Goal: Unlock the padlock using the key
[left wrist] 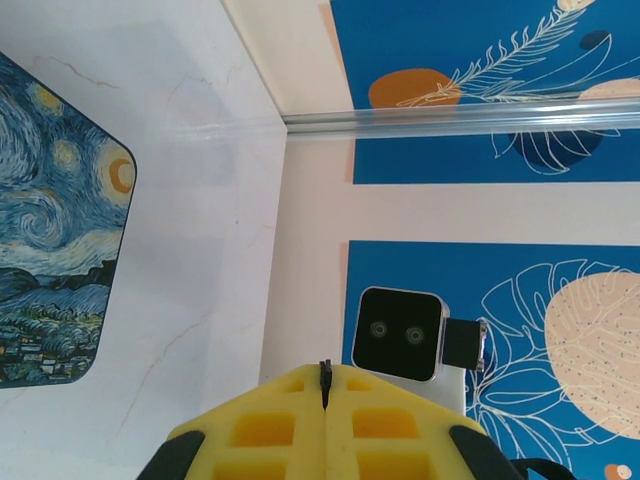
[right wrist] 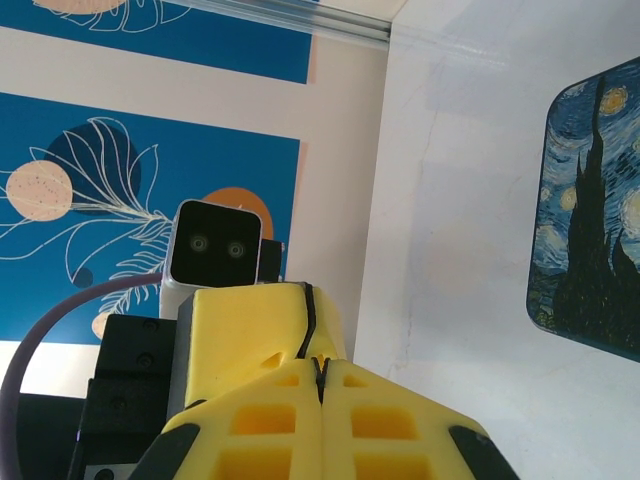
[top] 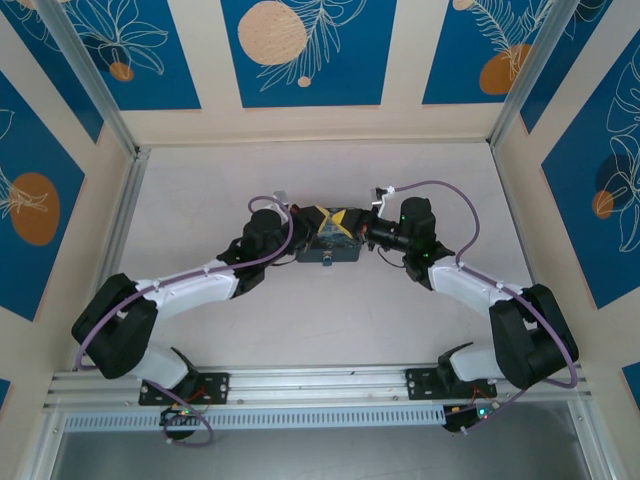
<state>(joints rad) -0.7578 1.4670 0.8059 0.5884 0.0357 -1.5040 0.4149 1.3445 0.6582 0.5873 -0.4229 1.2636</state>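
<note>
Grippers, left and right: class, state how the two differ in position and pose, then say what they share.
In the top view the left gripper reaches in from the left of the tin, while the right gripper reaches in from the right. Seen from its own wrist camera, the left gripper has the tin on its left, and the right gripper has it on its right. Both have yellow jaws, both are shut, and they meet over the tin.
</note>
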